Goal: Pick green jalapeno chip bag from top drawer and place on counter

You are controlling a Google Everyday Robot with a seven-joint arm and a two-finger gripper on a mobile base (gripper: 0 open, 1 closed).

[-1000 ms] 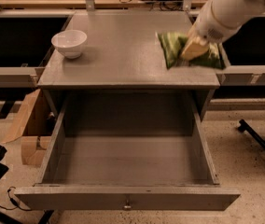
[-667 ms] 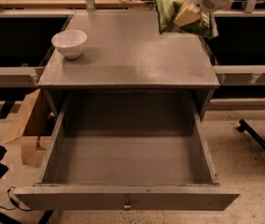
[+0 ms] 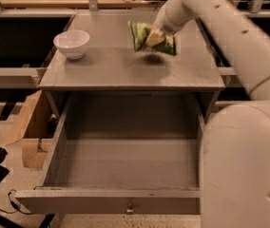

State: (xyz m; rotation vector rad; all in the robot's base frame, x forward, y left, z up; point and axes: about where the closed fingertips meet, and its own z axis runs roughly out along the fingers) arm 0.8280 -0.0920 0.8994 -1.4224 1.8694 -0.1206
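Above the back right part of the counter [image 3: 111, 68], the gripper [image 3: 155, 34] hangs at the end of the white arm [image 3: 230, 30], which reaches in from the right and fills the lower right corner of the view. Its jaws are opening around the green jalapeno chip bag [image 3: 140, 38], letting go of it near the middle; the fingers themselves are mostly hidden by the crinkled foil, so the exact grip is hard to make out. The bag seems to be just clear of the surface, tilted, with a soft shadow [image 3: 154, 59] on the grey top right beneath it.

The top drawer [image 3: 125, 163] stands pulled fully out below the counter's front edge. Its plain grey inside faces up, and a small metal knob [image 3: 130, 206] sits in the middle of the front panel.

A white bowl [image 3: 71, 42] rests upright on the counter's back left area, well apart from the bag. A brown cardboard box [image 3: 28, 127] sits on the floor just beside the cabinet's left side.
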